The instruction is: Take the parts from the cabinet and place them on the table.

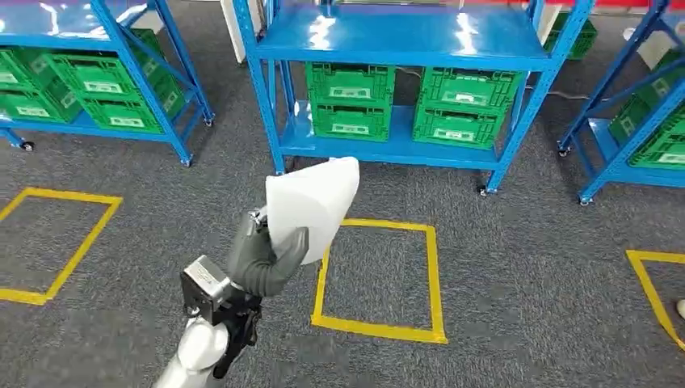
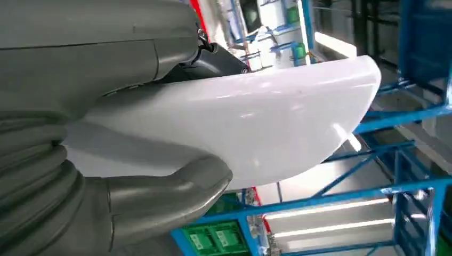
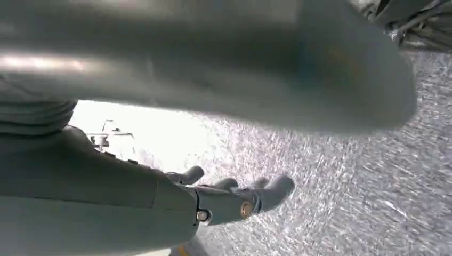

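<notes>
My left hand (image 1: 262,257) holds a white curved plastic part (image 1: 317,200) up in front of me, above the grey carpet. The thumb lies across the part's near face and the fingers are hidden behind it. In the left wrist view the white part (image 2: 240,120) sits between the thick grey thumb (image 2: 165,194) and the darker fingers above it. My right hand (image 3: 234,200) hangs over the carpet with its fingers stretched out and nothing in them.
A blue shelving rack (image 1: 404,48) with green crates (image 1: 350,101) on its lower shelf stands straight ahead. More blue racks stand at the left (image 1: 97,73) and right (image 1: 638,121). Yellow tape squares (image 1: 380,279) mark the carpet.
</notes>
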Available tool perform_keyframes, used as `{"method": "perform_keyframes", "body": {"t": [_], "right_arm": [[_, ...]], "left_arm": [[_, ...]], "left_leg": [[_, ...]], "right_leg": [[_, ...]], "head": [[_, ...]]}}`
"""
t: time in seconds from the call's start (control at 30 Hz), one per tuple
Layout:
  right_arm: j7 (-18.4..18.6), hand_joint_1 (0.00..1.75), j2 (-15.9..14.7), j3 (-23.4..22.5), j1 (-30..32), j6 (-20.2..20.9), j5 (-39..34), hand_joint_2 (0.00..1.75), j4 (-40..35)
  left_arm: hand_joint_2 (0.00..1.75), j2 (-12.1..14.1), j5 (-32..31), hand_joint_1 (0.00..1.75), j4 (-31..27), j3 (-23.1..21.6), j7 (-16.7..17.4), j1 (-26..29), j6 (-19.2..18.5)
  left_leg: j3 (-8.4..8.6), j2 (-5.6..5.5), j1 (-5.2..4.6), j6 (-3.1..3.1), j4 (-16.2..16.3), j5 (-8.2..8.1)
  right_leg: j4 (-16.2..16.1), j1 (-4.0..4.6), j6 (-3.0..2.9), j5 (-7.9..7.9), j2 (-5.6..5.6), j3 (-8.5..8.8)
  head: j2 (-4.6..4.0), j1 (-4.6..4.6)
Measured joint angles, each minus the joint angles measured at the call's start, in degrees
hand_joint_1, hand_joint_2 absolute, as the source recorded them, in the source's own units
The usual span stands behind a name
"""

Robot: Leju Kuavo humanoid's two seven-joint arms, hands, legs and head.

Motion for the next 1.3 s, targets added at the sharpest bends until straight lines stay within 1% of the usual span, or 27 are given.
{"method": "perform_keyframes", "body": {"t": [0.03,0.1,0.17,0.2,0.23,0.27,0.33,0.37,0.4,0.43,0.53,0.57,0.6,0.67,0.7,0.73,0.77,0.83,0.87,0.9,1.03,1.07,1.1,1.13,1.2,1.23,1.3], "right_arm": [[0.02,0.00,0.00,0.00,0.02,-0.15,0.46,0.00,0.00],[0.28,0.00,0.00,0.00,-0.04,-0.61,1.03,0.00,0.00],[0.57,0.00,0.00,0.04,0.02,-0.85,1.64,0.00,0.00],[0.59,0.00,0.00,0.18,0.06,-1.01,2.12,0.00,0.00],[0.59,0.00,0.00,0.35,0.07,-1.14,2.43,0.00,0.00],[0.59,0.00,0.00,0.44,0.06,-1.20,2.56,0.00,0.00],[0.59,0.00,0.02,0.54,0.01,-1.42,2.71,0.00,0.00],[0.57,0.00,0.07,0.61,-0.04,-1.53,2.71,0.00,0.00],[0.42,0.00,0.26,0.74,0.03,-1.64,2.71,0.00,0.00],[0.31,0.00,0.26,0.79,0.01,-1.73,2.71,0.00,0.00],[0.26,0.00,0.39,0.90,-0.36,-1.73,2.71,0.00,0.00],[0.24,0.00,0.31,0.92,-0.35,-1.75,2.71,0.00,0.00],[0.24,0.00,0.24,0.92,-0.30,-1.86,2.71,0.00,0.00],[0.24,0.00,0.22,0.92,-0.11,-1.79,2.69,0.00,0.00],[0.26,0.00,0.17,0.92,-0.03,-1.79,2.69,0.00,0.00],[0.24,0.00,0.15,0.92,0.05,-1.81,2.69,0.00,0.00],[0.20,0.00,0.13,0.92,0.06,-1.86,2.69,0.00,0.00],[-0.15,0.00,0.04,0.92,0.02,-2.12,2.73,0.00,0.00],[-0.33,0.00,0.00,0.92,-0.02,-2.23,2.73,0.00,0.00],[-0.37,0.00,-0.09,0.92,-0.07,-2.27,2.71,0.00,0.00],[-1.07,0.00,-0.09,0.92,-0.14,-2.89,2.36,0.00,0.00],[-1.16,0.00,0.02,0.92,-0.16,-2.91,2.36,0.00,0.00],[-1.24,0.00,-0.04,0.92,-0.16,-2.93,2.34,0.00,0.00],[-1.20,0.00,-0.11,0.92,-0.12,-2.93,2.32,0.00,0.00],[-0.83,0.00,-0.15,0.92,0.05,-2.89,2.23,0.00,0.00],[-0.83,0.00,-0.15,0.92,0.14,-2.78,2.39,0.00,0.00],[-1.03,0.00,-0.17,0.92,0.17,-2.62,2.54,0.00,0.00]], "left_arm": [[1.75,0.04,-0.07,1.75,0.02,0.00,0.09,0.18,0.02],[1.75,0.13,-0.35,1.75,-0.07,-0.02,0.11,0.43,-0.02],[1.75,0.20,-0.74,1.75,-0.07,-0.09,0.11,0.81,-0.20],[1.75,0.28,-0.92,1.75,-0.07,-0.09,0.09,1.17,-0.33],[1.75,0.37,-1.12,1.75,-0.04,-0.09,0.09,1.57,-0.44],[1.75,0.39,-1.27,1.75,-0.04,-0.13,0.09,1.78,-0.48],[1.75,0.42,-1.40,1.75,-0.20,-0.17,0.04,1.89,-0.59],[1.75,0.39,-1.51,1.75,-0.44,-0.20,-0.02,1.87,-0.61],[1.75,0.39,-1.71,1.75,-0.72,-0.24,-0.04,1.84,-0.81],[1.75,0.39,-1.90,1.75,-0.90,-0.31,-0.09,1.89,-1.12],[1.75,0.48,-2.03,1.75,-1.11,-0.31,-0.07,2.03,-1.27],[1.75,0.46,-2.05,1.75,-1.22,-0.33,-0.09,2.17,-1.27],[1.75,0.44,-2.05,1.75,-1.27,-0.35,-0.13,2.04,-1.27],[1.75,0.33,-2.05,1.75,-1.27,-0.39,-0.13,2.16,-1.27],[1.75,0.35,-2.05,1.75,-1.25,-0.39,-0.11,2.27,-1.29],[1.75,0.35,-2.05,1.75,-1.18,-0.39,-0.09,2.33,-1.53],[1.75,0.35,-2.10,1.75,-1.11,-0.39,-0.11,2.33,-1.62],[1.75,0.37,-2.30,1.75,-1.09,-0.42,-0.24,2.29,-1.75],[1.75,0.37,-2.47,1.75,-1.09,-0.48,-0.33,2.22,-1.81],[1.75,0.37,-2.51,1.75,-1.07,-0.63,-0.44,2.21,-1.88],[1.75,0.39,-2.89,1.75,-0.74,-1.07,-0.55,2.22,-2.55],[1.75,0.46,-2.91,1.75,-0.70,-1.11,-0.55,2.24,-2.77],[1.75,0.53,-2.58,1.75,-0.66,-1.20,-0.52,2.12,-3.43],[1.75,0.50,-1.88,1.75,-0.46,-1.33,-0.48,2.04,-4.37],[1.75,0.48,-0.40,1.75,0.02,-1.66,-0.76,2.14,-6.07],[1.75,0.48,0.31,1.75,0.26,-1.70,-1.78,2.23,-6.80],[1.75,0.44,-0.01,1.75,0.39,-1.73,-4.43,2.25,-6.91]], "left_leg": [[-0.27,-0.03,0.21,-0.42,0.06,0.21],[-1.81,-0.23,0.26,-0.76,3.51,-4.03],[-4.83,-0.42,0.26,-1.08,12.40,-9.33],[-5.88,-0.44,0.25,-1.05,16.04,-10.59],[-5.80,-0.44,0.20,-0.89,17.43,-10.62],[-4.35,-0.43,0.15,-0.60,16.06,-9.65],[1.89,0.09,-0.26,0.45,7.20,-6.33],[5.49,1.97,-0.89,1.41,1.87,-5.57],[7.08,3.99,-1.63,1.83,-0.25,-6.73],[6.60,3.91,-1.96,1.78,-0.03,-5.86],[6.10,1.96,-2.00,2.67,-1.45,-5.32],[6.55,1.50,-1.43,2.77,-2.13,-4.60],[6.31,0.86,-1.25,3.32,-2.33,-4.24],[5.59,-0.26,-1.22,3.70,-2.23,-3.84],[5.18,-1.01,-1.25,3.67,-2.04,-3.64],[4.69,-1.80,-1.24,3.59,-1.70,-3.48],[4.26,-2.59,-1.17,3.45,-1.33,-3.38],[3.50,-4.07,-1.03,3.19,-0.41,-3.26],[3.05,-4.65,-0.95,3.01,0.19,-3.27],[2.56,-5.08,-1.07,2.57,0.67,-3.24],[1.75,-7.20,-1.07,0.85,0.28,-2.28],[1.34,-6.08,-1.03,0.78,0.75,-2.49],[0.77,-3.41,-1.22,0.48,2.28,-3.87],[-0.76,-2.02,-1.00,0.10,5.74,-6.17],[-4.60,-1.27,-0.56,-0.58,14.89,-10.50],[-5.67,-1.13,-0.33,-0.81,17.65,-11.19],[-3.70,-0.76,0.01,-0.98,14.90,-9.03]], "right_leg": [[-0.23,-0.24,-0.81,0.62,-0.06,-0.18],[-0.23,-0.26,-1.67,1.43,-0.57,-0.87],[-0.16,0.02,-2.07,2.17,-1.01,-1.79],[-0.11,0.18,-2.13,2.43,-1.29,-2.23],[-0.05,0.38,-2.15,2.69,-1.66,-2.65],[-0.02,0.52,-2.14,2.87,-2.05,-2.94],[-0.03,0.84,-2.10,3.04,-3.11,-3.09],[-0.02,0.84,-2.05,3.09,-3.60,-2.65],[-0.05,1.01,-1.77,3.24,-4.20,-2.72],[-0.26,0.79,-1.40,3.45,-4.70,-2.61],[-0.73,1.00,-0.43,3.78,-6.58,-2.24],[0.01,0.64,0.02,3.03,-4.62,-2.55],[2.34,0.66,0.11,1.11,-2.05,-3.62],[10.87,0.58,0.29,-3.39,-0.60,-7.47],[14.88,0.59,0.41,-4.91,-0.53,-9.33],[16.95,0.59,0.53,-5.03,-0.52,-10.34],[15.76,0.54,0.57,-3.65,-0.51,-9.72],[7.09,0.38,0.49,0.92,0.08,-5.18],[2.17,0.18,0.45,2.60,1.73,-2.52],[0.90,0.17,0.39,1.15,3.84,-2.20],[0.40,0.55,-1.23,2.41,1.70,-2.35],[0.04,0.20,-1.78,2.82,0.91,-2.11],[-0.08,0.22,-2.14,2.96,0.47,-2.16],[-0.08,0.25,-2.32,3.09,-0.23,-2.29],[-0.02,0.26,-2.32,3.14,-1.78,-2.57],[0.01,0.24,-2.29,3.15,-2.61,-2.67],[0.08,0.19,-2.19,3.13,-4.05,-2.66]], "head": [[0.00,0.09],[0.00,-0.28],[0.00,-0.35],[0.00,-0.35],[0.00,-0.33],[0.00,-0.35],[0.00,-0.35],[0.00,-0.35],[0.00,-0.26],[0.00,-0.31],[0.00,-0.50],[0.00,-0.41],[0.00,-0.35],[0.00,-0.17],[0.00,-0.17],[0.00,-0.17],[0.00,-0.17],[0.00,-0.17],[0.00,-0.17],[0.00,-0.20],[0.00,-0.09],[0.00,-0.09],[0.00,-0.43],[0.00,-0.57],[0.00,-0.59],[0.00,-0.59],[0.00,-0.59]]}}
